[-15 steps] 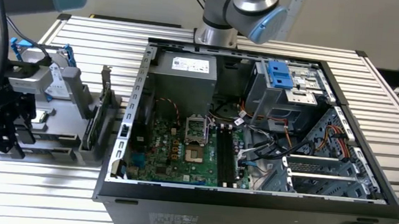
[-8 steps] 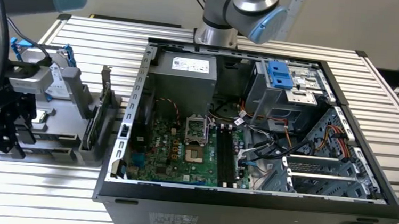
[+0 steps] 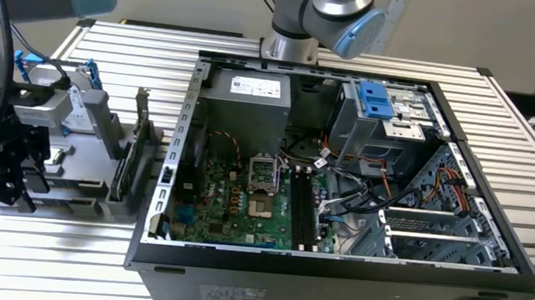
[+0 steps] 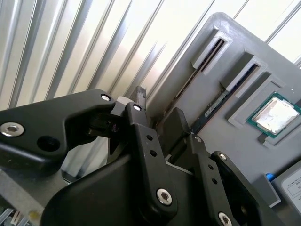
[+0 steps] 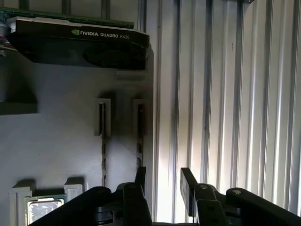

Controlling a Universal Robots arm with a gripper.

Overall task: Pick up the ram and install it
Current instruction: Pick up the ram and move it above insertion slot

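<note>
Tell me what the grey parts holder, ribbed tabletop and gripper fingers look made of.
The parts holder: matte grey plastic, likely; dull, no glints. The tabletop: bare metal, probably aluminium; bright streaks along ribs. The fingers: matte black, plastic or coated metal.

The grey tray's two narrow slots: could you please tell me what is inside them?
A ram stick stands on edge in each slot of the tray. Only their top edges show; their faces are sunk inside, and the gripper, jaws open, covers their near ends.
</note>
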